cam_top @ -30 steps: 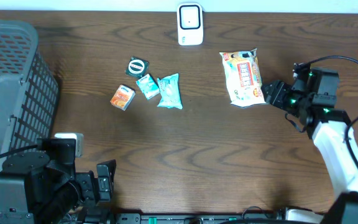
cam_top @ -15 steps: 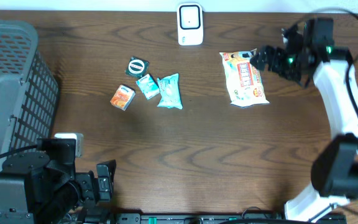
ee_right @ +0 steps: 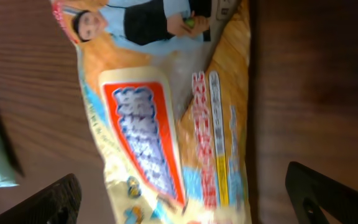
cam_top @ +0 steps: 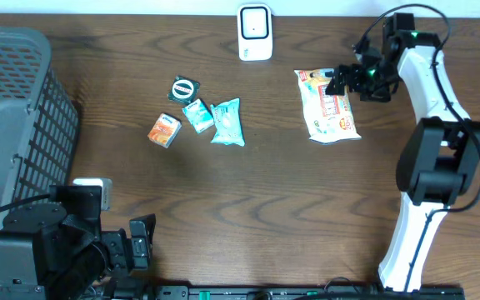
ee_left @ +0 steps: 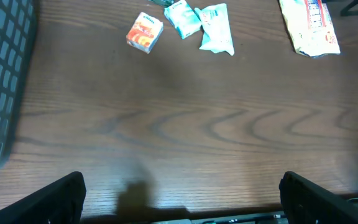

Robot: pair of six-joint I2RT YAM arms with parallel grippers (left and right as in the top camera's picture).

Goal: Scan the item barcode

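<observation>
Right gripper (cam_top: 338,81) hangs with its fingers spread wide over the upper right corner of the snack bag (cam_top: 327,112), clamped on nothing. Its arm rises from the near right edge, runs along the side of the table (cam_top: 307,208) and bends left at the far end. Left gripper (cam_top: 141,240) sits folded low at the near left, jaws likewise apart and empty, near the grey basket (cam_top: 11,125), well apart from the bag.
</observation>
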